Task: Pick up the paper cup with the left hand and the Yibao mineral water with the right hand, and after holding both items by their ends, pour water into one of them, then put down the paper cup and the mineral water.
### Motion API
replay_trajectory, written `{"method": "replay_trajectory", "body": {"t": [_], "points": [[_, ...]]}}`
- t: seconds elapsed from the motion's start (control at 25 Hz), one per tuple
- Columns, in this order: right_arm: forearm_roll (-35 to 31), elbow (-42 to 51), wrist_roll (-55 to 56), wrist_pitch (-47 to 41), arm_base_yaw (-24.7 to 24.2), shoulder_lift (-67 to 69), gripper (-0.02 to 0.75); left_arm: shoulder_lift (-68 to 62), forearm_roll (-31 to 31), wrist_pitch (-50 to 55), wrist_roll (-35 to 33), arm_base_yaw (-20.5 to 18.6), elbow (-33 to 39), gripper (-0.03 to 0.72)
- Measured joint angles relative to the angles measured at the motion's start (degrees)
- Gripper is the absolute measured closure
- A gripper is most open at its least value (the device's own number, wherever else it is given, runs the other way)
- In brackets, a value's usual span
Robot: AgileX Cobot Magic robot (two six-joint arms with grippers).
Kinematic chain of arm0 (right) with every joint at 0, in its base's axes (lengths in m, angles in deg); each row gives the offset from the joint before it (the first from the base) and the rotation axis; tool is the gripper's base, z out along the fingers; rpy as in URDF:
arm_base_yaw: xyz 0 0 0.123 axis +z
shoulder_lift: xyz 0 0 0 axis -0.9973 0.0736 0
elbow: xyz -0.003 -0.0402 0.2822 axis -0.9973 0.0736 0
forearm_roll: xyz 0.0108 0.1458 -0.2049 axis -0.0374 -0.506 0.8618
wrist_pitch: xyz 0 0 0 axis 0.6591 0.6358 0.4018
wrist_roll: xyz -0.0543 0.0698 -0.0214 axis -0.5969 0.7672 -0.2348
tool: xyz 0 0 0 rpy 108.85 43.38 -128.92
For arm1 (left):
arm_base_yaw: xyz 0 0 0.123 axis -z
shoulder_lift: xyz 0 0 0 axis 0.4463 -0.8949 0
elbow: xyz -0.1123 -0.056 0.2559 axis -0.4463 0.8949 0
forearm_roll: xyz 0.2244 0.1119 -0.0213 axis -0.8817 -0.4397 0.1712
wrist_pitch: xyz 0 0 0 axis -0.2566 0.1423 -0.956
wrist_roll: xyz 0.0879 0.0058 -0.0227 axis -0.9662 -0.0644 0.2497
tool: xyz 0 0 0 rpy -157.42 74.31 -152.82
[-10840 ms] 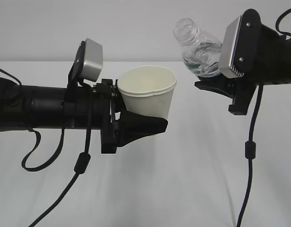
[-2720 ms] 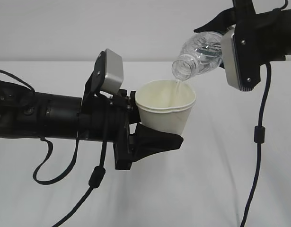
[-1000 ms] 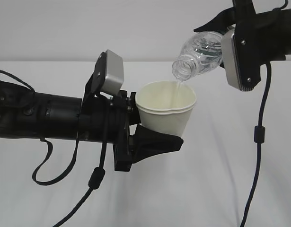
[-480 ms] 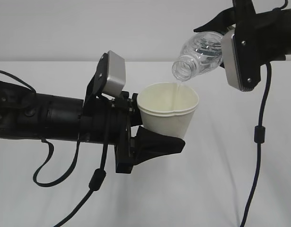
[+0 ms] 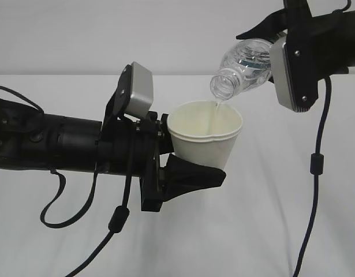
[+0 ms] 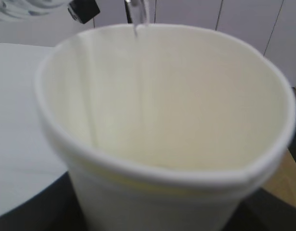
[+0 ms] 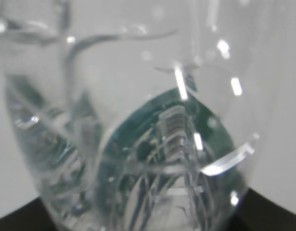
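You had one paper cup (image 5: pixel 205 135) clamped upright in the left tool (image 5: pixel 183 173) above the white bench (image 5: pixel 252 231). Your right tool (image 5: pixel 281 55) gripped one Yibao mineral water (image 5: pixel 240 69), tipped mouth-down just over the cup's rim, a thin stream falling in.

Behind the action you see a plain white tabletop (image 5: pixel 252 231) meeting a pale grey wall (image 5: pixel 108 34). In your left wrist view, pale panelled doors (image 6: pixel 244 19) stand beyond.
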Motion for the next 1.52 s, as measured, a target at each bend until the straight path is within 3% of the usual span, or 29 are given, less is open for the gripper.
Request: {"method": "replay_trajectory", "body": {"t": [1.52], "points": [[0.0, 0.0, -0.7, 0.0, 0.0, 0.0, 0.324, 0.0, -0.1, 0.0, 0.0, 0.0, 0.0, 0.224]]}}
